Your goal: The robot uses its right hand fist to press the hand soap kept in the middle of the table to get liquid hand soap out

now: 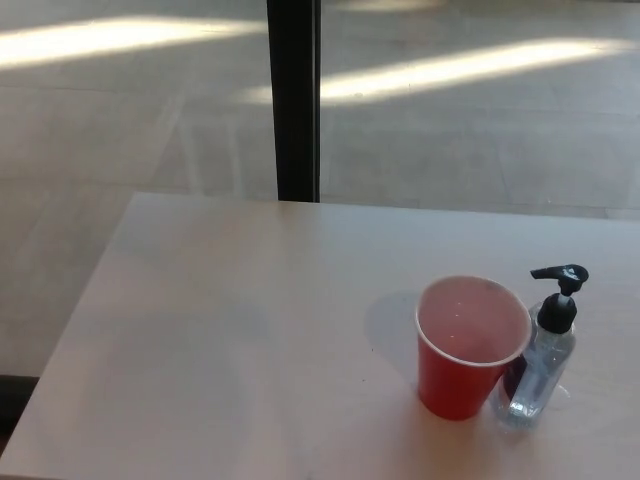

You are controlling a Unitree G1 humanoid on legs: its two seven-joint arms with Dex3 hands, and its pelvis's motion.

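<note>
soap bottle (541, 365), black pump, beside red cup (468, 350)

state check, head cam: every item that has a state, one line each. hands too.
red cup: upright, open top, nothing clearly visible inside.
soap bottle: upright beside the cup, clear body, black pump up, untouched.
table: holds only the cup and bottle.
left hand: not in view.
right hand: not in view.

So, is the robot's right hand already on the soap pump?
No, the soap bottle stands untouched beside the red cup, and no hand is in view.
</note>
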